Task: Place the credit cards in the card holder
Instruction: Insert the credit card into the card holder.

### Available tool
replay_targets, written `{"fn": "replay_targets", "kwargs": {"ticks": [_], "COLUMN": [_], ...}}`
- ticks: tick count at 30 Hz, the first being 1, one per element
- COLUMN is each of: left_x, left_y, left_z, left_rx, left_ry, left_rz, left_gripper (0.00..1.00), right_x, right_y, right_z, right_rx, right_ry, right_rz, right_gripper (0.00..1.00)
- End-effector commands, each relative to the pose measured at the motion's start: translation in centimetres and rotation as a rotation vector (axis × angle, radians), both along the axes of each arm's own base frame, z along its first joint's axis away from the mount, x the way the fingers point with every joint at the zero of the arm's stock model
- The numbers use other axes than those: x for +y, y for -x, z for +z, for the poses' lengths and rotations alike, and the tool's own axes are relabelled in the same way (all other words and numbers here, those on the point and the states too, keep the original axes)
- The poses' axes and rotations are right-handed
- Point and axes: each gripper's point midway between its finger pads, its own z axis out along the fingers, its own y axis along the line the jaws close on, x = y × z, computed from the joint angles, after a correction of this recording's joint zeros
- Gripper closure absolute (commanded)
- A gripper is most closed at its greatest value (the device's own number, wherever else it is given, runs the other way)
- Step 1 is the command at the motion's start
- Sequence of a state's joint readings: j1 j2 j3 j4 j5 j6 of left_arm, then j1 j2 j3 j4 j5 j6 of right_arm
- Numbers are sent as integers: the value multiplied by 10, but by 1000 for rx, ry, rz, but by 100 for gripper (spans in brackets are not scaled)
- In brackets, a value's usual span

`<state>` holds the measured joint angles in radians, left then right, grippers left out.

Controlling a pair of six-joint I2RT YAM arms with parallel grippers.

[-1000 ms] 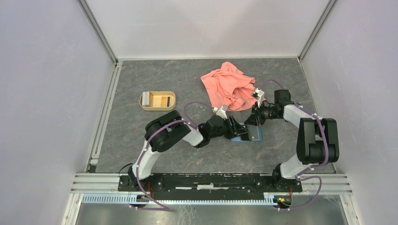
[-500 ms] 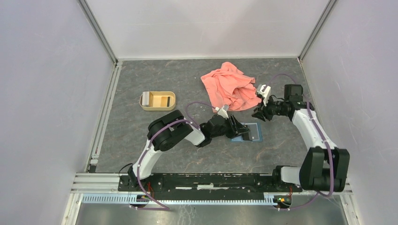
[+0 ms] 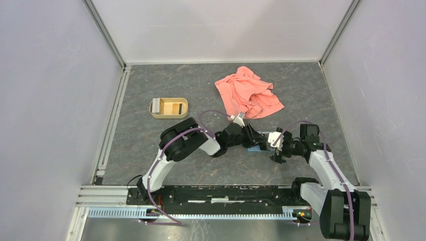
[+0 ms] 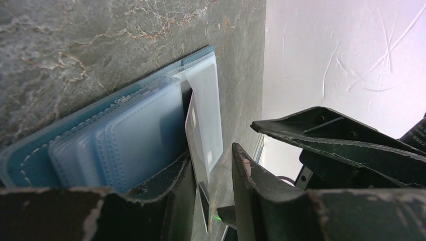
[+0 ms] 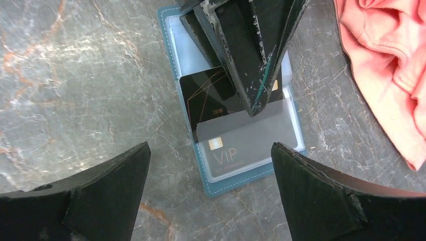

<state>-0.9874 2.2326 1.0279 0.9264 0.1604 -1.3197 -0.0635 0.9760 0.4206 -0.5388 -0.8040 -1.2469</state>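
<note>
The teal card holder (image 3: 257, 147) lies open on the table between both arms. A grey "VIP" credit card (image 5: 248, 145) sits in its clear sleeve, and a black card (image 5: 206, 95) pokes halfway out of a pocket beside it. My left gripper (image 3: 249, 136) reaches over the holder from the left. In the left wrist view its jaws (image 4: 211, 155) stand a little apart around a card's thin edge (image 4: 193, 125), which lies against one finger only. My right gripper (image 5: 210, 145) hovers wide open over the holder's near end (image 5: 221, 186), holding nothing.
A salmon-pink cloth (image 3: 248, 93) lies crumpled at the back right, close to the holder (image 5: 392, 75). A tan tray (image 3: 168, 114) with flat things in it stands at the back left.
My right arm swung from beside the pink cloth to the near side of the holder and opened its jaws wide. My left gripper stayed on the holder and its jaws narrowed.
</note>
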Motion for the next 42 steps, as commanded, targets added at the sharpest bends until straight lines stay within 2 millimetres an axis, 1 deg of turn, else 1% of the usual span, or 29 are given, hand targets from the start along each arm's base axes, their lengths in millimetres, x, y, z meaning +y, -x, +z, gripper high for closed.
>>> {"fn": "replay_targets", "kwargs": {"ticks": [1,7,8,12,16,21,24,31,38,42], "left_x": [13,12,12,11,11,12,14,25,35,36], "left_y": [-1,0,0,0,0,1,1,-3,-1,0], "left_z": [-47,-47,-47,-46,-45,-43,-41,-39,-42,-42], "left_rx": [59,60,59,59,59,56,55,58,60,63], "left_ry": [-122,-120,-119,-118,-116,-106,-100,-115,-141,-145], "left_rz": [29,24,24,22,19,14,11,19,14,5], "left_gripper": [62,62,62,62,62,59,57,53,52,52], "right_x": [-2,4,13,18,13,7,6,5,3,2], "right_y": [-36,-38,-35,-36,-43,-49,-47,-47,-49,-51], "right_z": [13,2,0,-2,-5,-5,-6,-8,-7,-8], "right_rx": [-228,-190,-187,-192,-185,-180,-182,-173,-160,-147], "right_ry": [48,67,65,81,101,117,122,128,124,121], "right_rz": [49,63,97,100,51,-2,-5,-16,-41,-57], "right_gripper": [2,2,2,2,2,6,7,8,9,10]}}
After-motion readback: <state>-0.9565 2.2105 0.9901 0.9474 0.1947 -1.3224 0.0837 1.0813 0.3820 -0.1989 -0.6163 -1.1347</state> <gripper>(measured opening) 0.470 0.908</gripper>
